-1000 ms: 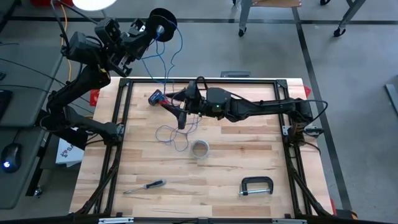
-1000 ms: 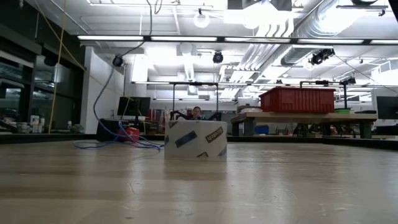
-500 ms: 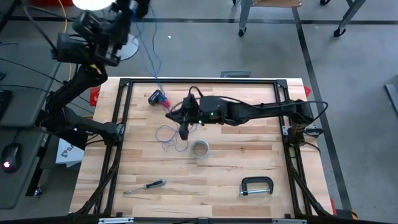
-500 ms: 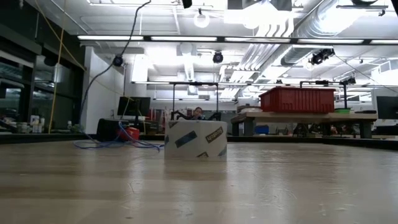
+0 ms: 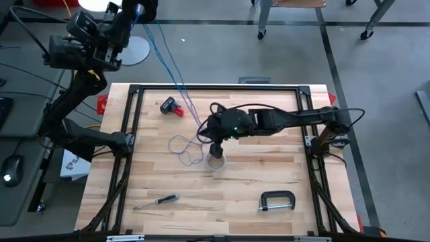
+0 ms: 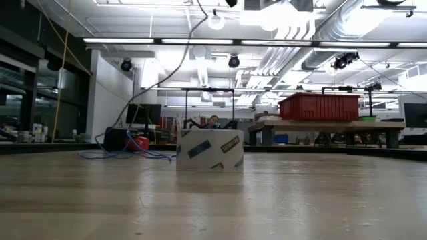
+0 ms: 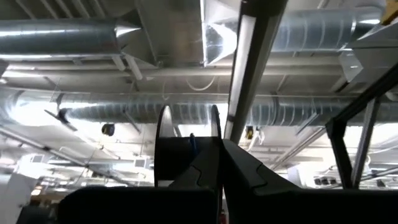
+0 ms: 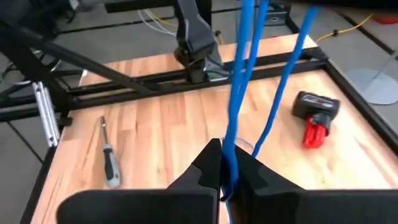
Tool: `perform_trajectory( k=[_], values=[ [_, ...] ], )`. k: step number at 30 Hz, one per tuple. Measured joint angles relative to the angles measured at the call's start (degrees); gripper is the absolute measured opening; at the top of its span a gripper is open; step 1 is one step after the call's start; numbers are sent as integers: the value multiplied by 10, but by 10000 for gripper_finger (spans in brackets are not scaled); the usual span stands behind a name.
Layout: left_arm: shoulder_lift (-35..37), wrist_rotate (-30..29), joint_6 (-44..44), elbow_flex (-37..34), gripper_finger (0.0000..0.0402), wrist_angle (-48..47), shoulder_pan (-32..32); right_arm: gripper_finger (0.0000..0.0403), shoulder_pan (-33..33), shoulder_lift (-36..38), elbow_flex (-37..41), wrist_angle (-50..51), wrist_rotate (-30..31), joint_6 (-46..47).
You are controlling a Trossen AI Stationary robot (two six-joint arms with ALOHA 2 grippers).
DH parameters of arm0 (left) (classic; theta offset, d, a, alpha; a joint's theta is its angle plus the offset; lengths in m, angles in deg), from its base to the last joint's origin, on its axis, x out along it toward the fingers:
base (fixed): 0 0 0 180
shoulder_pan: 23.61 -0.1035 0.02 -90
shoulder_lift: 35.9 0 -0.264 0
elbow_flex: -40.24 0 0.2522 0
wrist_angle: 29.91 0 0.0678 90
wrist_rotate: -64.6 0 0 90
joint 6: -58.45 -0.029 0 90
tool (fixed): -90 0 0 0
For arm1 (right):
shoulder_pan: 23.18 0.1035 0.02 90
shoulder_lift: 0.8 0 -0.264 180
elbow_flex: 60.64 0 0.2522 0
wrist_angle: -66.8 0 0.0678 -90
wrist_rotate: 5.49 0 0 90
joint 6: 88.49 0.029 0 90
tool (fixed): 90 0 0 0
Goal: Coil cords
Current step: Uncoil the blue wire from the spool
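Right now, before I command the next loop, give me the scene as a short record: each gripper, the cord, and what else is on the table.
left gripper: raised beyond the table's far left corner, shut on rim of black spool of blue cord
right gripper: over mid-table, shut on blue cord
blue cord: strung between grippers, loose loops on table
other items: tape roll, screwdriver, C-clamp, red-and-black tool

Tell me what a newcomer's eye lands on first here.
The blue cord stretched taut, slanting from the left pincer raised high beyond the table's far left corner down to the right pincer, which is shut on it near mid-table. There the right pincer hovers right over a roll of tape, with loose loops of pale grey cord lying on the wood just left of it.
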Motion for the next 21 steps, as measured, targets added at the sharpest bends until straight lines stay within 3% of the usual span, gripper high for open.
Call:
perform_trajectory(
  k=[8,16,21],
  values=[
    [-5,3,50,1,1,-66,0,30,-7,19,0,-18,2,17],
    [-4,80,113,1,1,-220,0,139,-1,20,-15,-5,5,-32],
    [-4,130,157,1,1,-300,0,181,6,21,-57,66,34,-104]
  ],
)
